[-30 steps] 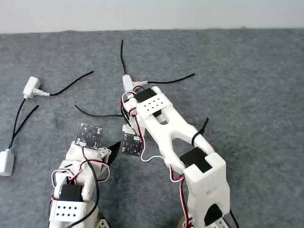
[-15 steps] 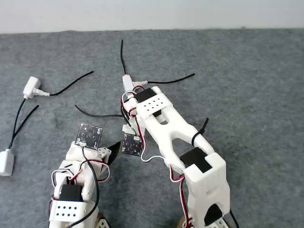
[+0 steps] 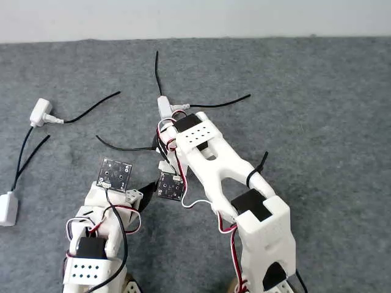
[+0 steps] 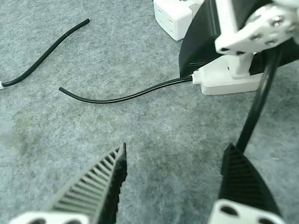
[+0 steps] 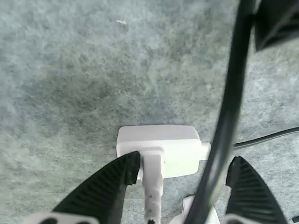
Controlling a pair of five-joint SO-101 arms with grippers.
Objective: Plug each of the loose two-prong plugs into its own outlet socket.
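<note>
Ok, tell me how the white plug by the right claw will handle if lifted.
The plug looks like small moulded plastic, so it is probably stiff and light. Its black cord lies in loose curves, so it will likely flop and trail behind. Its flat sides suggest it won't roll.

Grey carpet (image 3: 330, 104) lies underneath everything (a pale wall (image 3: 195, 18) runs behind).
</note>
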